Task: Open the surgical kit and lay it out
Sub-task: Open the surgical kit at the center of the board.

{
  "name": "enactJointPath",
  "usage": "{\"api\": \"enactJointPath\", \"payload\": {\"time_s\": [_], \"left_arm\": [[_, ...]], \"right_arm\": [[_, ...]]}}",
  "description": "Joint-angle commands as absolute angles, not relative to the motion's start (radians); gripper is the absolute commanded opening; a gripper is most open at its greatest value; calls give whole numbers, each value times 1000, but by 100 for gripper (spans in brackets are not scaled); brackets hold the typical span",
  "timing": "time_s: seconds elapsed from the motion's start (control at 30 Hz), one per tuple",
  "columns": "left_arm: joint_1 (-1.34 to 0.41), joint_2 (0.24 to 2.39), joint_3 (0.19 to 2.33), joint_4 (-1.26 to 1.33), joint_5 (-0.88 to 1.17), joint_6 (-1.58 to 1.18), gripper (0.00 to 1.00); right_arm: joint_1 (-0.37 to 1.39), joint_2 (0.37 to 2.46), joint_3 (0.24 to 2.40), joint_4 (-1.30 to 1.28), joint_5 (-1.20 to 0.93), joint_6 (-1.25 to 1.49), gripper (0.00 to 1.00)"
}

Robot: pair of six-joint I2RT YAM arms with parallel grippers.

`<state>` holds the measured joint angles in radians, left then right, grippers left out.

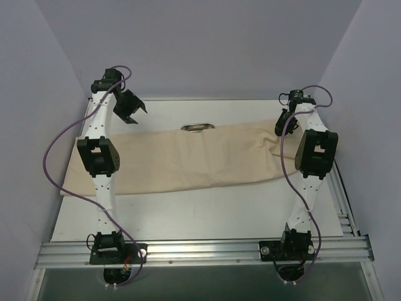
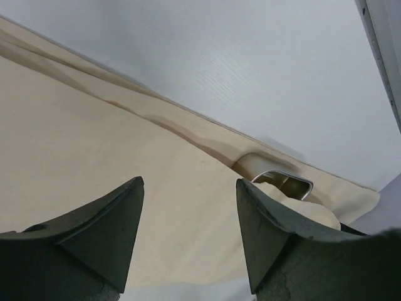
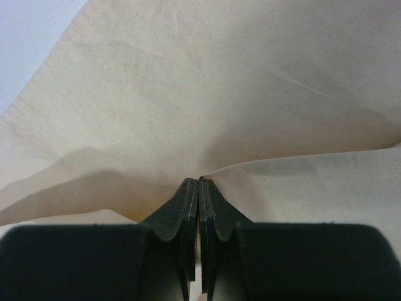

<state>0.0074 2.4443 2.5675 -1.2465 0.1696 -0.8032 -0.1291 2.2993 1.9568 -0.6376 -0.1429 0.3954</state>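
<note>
The surgical kit's beige cloth wrap (image 1: 188, 160) lies spread in a long band across the table. A shiny steel tray (image 1: 197, 126) peeks out from under its far edge, and in the left wrist view the tray (image 2: 285, 180) is half covered by folds of cloth (image 2: 75, 144). My left gripper (image 1: 139, 114) hangs open above the cloth's far left part, with nothing between its fingers (image 2: 188, 182). At the far right, my right gripper (image 1: 280, 127) is shut on a pinched, raised fold of the cloth (image 3: 219, 81), jaws pressed together (image 3: 198, 180). No instruments show.
The white table (image 1: 207, 213) sits between grey walls on the left, right and back. An aluminium rail (image 1: 207, 251) carrying both arm bases runs along the near edge. Purple cables (image 1: 53, 150) loop beside each arm.
</note>
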Motion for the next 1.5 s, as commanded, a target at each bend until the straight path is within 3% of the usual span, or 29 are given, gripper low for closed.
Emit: {"api": "enactJointPath", "payload": {"time_s": [0.0, 0.43, 1.47], "left_arm": [[-63, 2511, 2605, -1258, 294, -894, 69], [-183, 2606, 2640, -1312, 324, -1037, 65], [-146, 2701, 2691, -1377, 344, -1253, 57]], "right_arm": [[-120, 2207, 1901, -623, -149, 399, 2], [-120, 2138, 1792, -571, -152, 388, 2], [-121, 2074, 1697, -508, -176, 396, 1]]}}
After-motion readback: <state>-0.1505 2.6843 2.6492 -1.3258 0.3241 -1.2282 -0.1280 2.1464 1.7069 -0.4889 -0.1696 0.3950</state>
